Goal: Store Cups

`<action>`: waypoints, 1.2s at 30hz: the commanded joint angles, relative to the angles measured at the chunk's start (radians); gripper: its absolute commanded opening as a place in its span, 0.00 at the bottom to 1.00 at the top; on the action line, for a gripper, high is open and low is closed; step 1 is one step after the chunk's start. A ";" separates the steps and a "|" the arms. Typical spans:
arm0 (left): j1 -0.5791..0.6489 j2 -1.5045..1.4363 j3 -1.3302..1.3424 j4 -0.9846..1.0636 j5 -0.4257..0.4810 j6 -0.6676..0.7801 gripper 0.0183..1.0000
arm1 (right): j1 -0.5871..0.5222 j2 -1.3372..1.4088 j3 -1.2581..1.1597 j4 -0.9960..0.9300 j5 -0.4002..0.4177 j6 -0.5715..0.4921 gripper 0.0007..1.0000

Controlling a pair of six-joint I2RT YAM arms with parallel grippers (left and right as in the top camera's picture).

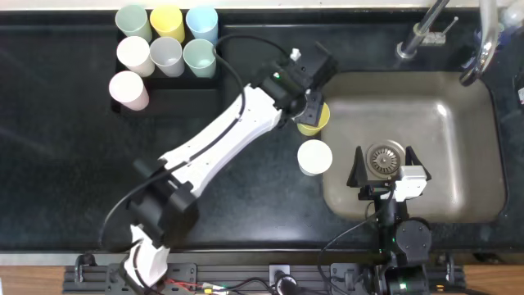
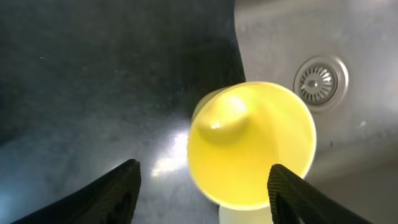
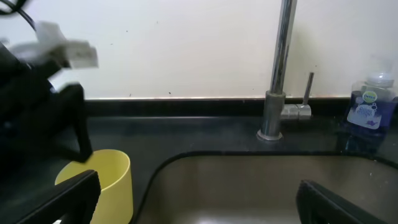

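Countertop (image 2: 93, 74) holds a yellow cup (image 2: 249, 146) upright at the rim of the sink (image 1: 458, 123); the left gripper (image 2: 203, 167) hangs over it, spread wide. The right gripper (image 1: 383, 156), also wide open, sits over the sink near the drain (image 2: 320, 81).

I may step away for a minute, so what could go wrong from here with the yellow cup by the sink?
1. The yellow cup stands right at the rim of the sink and sits off-centre between the fingers of the open left gripper; closing might tip it into the basin.
2. The white cup stands close beside it, also at the rim, so the arm could knock it in.
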 commanded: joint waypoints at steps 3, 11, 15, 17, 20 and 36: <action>0.001 0.080 0.026 0.008 0.029 -0.013 0.58 | 0.005 -0.011 -0.014 0.005 0.007 0.003 1.00; 0.001 0.126 0.026 0.057 -0.009 -0.069 0.21 | 0.005 -0.011 -0.014 0.005 0.007 0.003 1.00; 0.001 0.129 0.026 0.056 -0.010 -0.085 0.02 | 0.005 -0.011 -0.014 0.005 0.007 0.003 1.00; 0.000 0.113 0.026 0.052 -0.030 -0.110 0.02 | 0.005 -0.011 -0.014 0.005 0.007 0.003 1.00; -0.011 0.048 0.026 0.024 -0.134 -0.219 0.02 | 0.005 -0.011 -0.014 0.005 0.007 0.003 1.00; 0.289 -0.437 -0.132 -0.228 -0.400 -0.798 0.02 | 0.005 -0.011 -0.014 0.005 0.007 0.003 1.00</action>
